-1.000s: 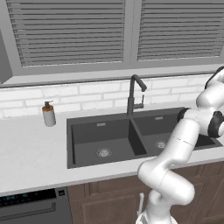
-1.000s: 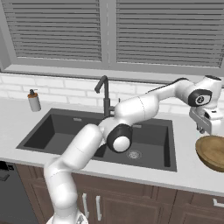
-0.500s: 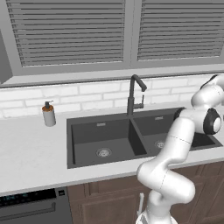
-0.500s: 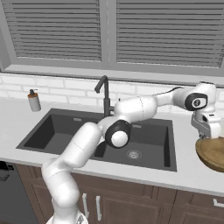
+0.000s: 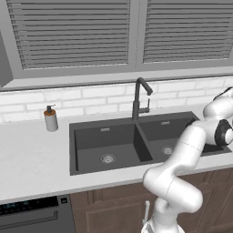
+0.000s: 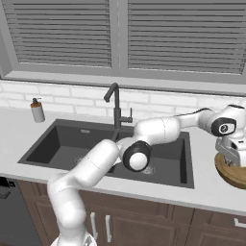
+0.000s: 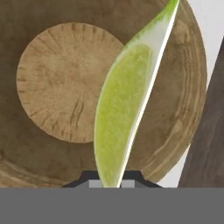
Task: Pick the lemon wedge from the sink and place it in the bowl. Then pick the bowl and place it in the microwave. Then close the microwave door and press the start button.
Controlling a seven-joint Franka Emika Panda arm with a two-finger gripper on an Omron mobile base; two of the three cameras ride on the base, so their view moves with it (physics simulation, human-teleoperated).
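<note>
The gripper [image 6: 234, 154] is clamped nearly closed on the thin yellow-green lemon wedge [image 7: 122, 105], holding it directly above the round light-brown wooden bowl [image 7: 52, 83] on the pale desk [image 6: 206, 192].

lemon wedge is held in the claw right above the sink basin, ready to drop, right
Not quite. The lemon wedge is held in the claw, but above the bowl, not the sink basin. The hand view shows the wooden bowl directly beneath the wedge.
</note>
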